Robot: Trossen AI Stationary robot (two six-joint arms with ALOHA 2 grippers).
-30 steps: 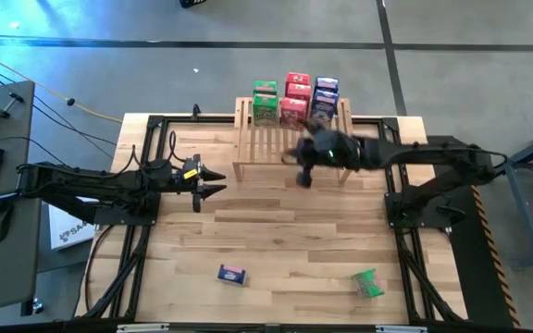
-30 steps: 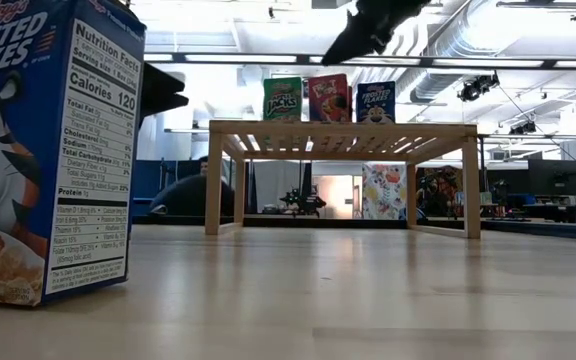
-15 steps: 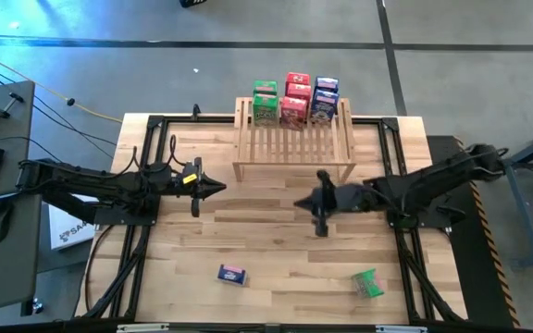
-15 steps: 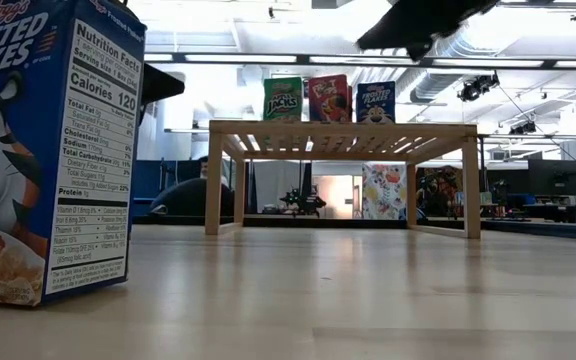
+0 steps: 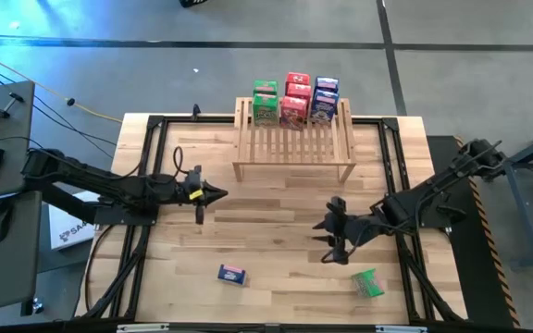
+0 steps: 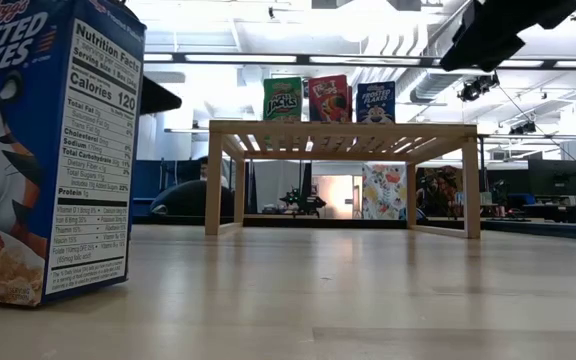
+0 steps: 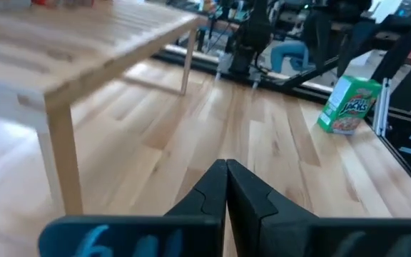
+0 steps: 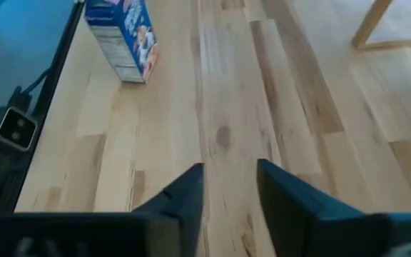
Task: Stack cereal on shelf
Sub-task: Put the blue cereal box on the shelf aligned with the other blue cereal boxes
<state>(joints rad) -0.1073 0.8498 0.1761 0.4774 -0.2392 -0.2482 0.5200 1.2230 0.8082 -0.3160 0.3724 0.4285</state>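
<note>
The light-wood shelf stands at the table's far side. Several cereal boxes, green, red and blue, stand upright along its far edge. A blue box stands on the table near the front left. A green box lies near the front right. My left gripper hovers shut, left of the shelf's near left leg, with nothing in it. My right gripper hangs open over the table between the two loose boxes, nearer the green one. In the right wrist view its fingers frame bare wood, with the blue box farther off.
Dark metal frame rails run along the table's left and right sides under the arms. Bare wood lies between the shelf and the two loose boxes. In the low view the blue box stands close to the camera and hides the left part of the scene.
My right gripper has drawn back from the shelf's near edge toward the table's near right, above the space beside the green box. My left gripper has shut on nothing and shifted slightly toward the near edge. The boxes have stayed put.
</note>
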